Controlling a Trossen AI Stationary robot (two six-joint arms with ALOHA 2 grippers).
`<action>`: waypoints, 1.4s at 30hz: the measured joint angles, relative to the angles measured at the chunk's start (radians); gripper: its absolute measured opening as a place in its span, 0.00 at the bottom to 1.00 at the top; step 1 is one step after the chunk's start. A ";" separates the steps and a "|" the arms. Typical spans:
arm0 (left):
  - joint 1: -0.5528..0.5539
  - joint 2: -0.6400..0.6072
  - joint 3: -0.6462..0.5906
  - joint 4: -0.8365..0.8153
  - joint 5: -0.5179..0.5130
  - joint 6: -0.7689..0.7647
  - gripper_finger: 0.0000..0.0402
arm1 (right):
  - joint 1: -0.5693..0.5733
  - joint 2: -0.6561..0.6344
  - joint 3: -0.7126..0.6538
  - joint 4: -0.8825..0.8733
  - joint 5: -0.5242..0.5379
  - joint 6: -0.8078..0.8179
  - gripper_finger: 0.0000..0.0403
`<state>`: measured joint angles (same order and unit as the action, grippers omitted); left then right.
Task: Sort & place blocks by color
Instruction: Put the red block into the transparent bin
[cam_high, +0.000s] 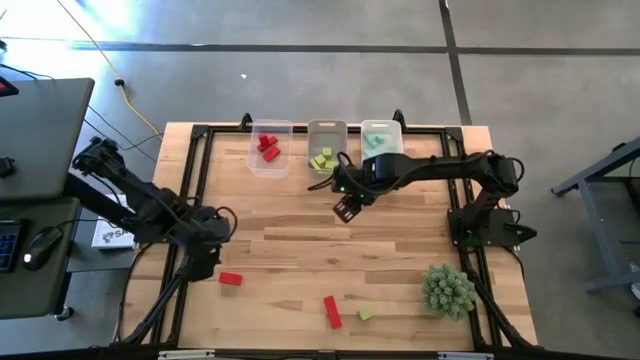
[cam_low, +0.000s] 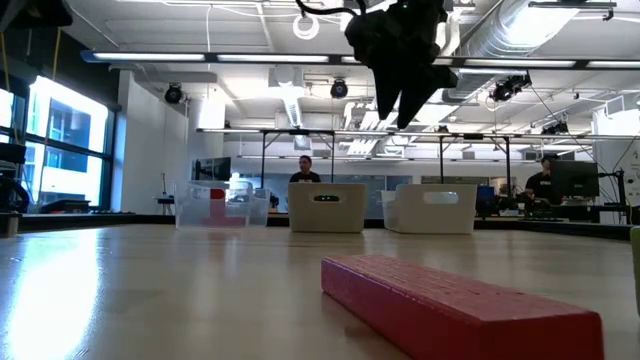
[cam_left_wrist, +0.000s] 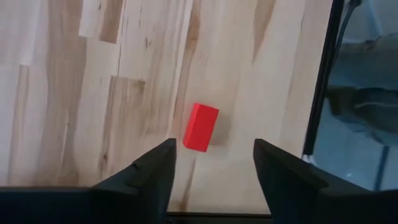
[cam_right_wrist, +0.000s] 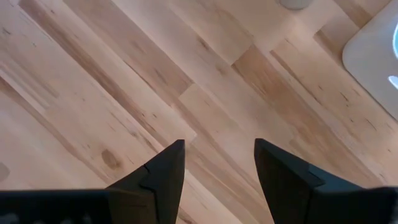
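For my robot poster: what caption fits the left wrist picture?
Open left gripper hovering over a red block on the wooden table.

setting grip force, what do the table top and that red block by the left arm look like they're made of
Table top: pale wood planks, going by the visible grain, seams and knots; smooth finish with a soft sheen. Red block: solid, even red with crisp edges and a matte face; painted wood or plastic, the look leaves it open.
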<state>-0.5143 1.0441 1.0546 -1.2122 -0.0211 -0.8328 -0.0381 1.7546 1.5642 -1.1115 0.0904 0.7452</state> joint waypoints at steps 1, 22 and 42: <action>-0.015 0.004 0.000 0.000 -0.014 0.006 0.52 | 0.006 0.000 0.000 0.006 0.012 0.008 0.45; -0.179 0.324 0.000 0.060 -0.174 0.121 0.59 | 0.028 0.000 0.000 0.081 0.042 0.016 0.45; -0.197 0.373 -0.234 0.324 -0.109 0.118 0.59 | 0.047 0.000 0.000 0.081 0.025 0.014 0.45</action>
<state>-0.7109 1.4176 0.8204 -0.8883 -0.1303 -0.7145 0.0087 1.7546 1.5642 -1.0302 0.1156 0.7596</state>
